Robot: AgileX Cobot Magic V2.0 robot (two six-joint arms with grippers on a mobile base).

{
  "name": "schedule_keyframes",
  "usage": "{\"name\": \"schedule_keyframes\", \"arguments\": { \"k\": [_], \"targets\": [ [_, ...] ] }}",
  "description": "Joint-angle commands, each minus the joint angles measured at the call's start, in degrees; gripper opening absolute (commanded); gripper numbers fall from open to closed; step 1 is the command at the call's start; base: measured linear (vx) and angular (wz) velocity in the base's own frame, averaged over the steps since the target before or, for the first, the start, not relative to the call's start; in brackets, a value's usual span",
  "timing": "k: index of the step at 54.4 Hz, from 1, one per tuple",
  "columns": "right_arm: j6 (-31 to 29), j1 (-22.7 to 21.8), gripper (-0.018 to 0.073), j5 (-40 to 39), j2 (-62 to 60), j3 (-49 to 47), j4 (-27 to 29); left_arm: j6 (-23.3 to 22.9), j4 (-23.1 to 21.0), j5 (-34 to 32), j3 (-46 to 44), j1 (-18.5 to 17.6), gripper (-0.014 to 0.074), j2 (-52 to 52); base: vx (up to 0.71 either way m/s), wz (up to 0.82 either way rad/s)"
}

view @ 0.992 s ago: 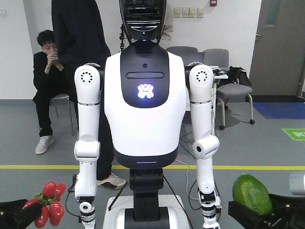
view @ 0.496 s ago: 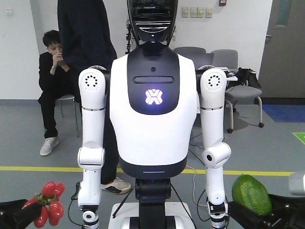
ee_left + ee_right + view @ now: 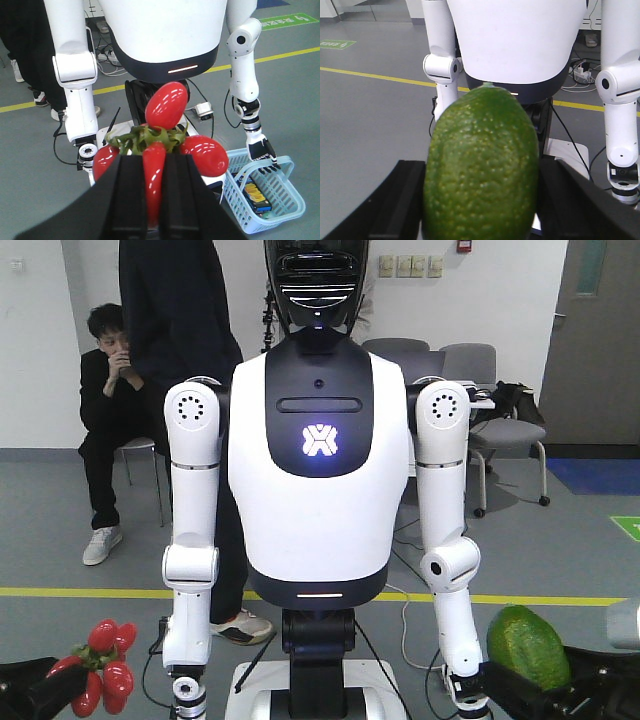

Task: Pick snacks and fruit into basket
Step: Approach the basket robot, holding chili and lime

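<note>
While a white-and-black humanoid robot (image 3: 318, 490) with a glowing chest emblem fills the centre of the front view, the left gripper (image 3: 152, 200), black and seen at the bottom of its wrist view, is clamped on the cluster of glossy red oval toy fruits on a green leafy stem (image 3: 162, 132), one red oval wedged between the two fingers and the others fanning out above and to either side. In the front view that same cluster sits at the lower left corner of the frame. The right gripper (image 3: 480, 210) is closed around the bumpy, round green fruit (image 3: 482, 167), which fills the middle of its wrist view between the dark fingers and appears at the lower right of the front view. The pale blue slatted plastic basket (image 3: 280, 197) stands on the grey floor at the lower right of the left wrist view, with a dark carton (image 3: 252, 192) lying inside it, just below the humanoid's black hand (image 3: 262, 150).
</note>
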Motion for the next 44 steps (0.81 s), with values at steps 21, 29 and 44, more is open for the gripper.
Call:
{"name": "schedule_keyframes", "arguments": {
  "k": [21, 29, 44],
  "targets": [
    [-0.2, -0.2, -0.0008, 0.3, -1.0, -1.7, 0.6, -0.4, -0.6, -4.6, -1.5, -0.1, 0.0000, -0.8, 0.00, 0.00],
    [-0.2, -0.2, -0.0008, 0.3, -1.0, -1.7, 0.6, -0.4, -0.6, -4.6, -1.5, -0.1, 0.0000, -0.8, 0.00, 0.00],
    [-0.2, -0.2, -0.0008, 0.3, -1.0, -1.7, 0.6, -0.4, -0.6, -4.6, -1.5, -0.1, 0.0000, -0.8, 0.00, 0.00]
  ]
}}
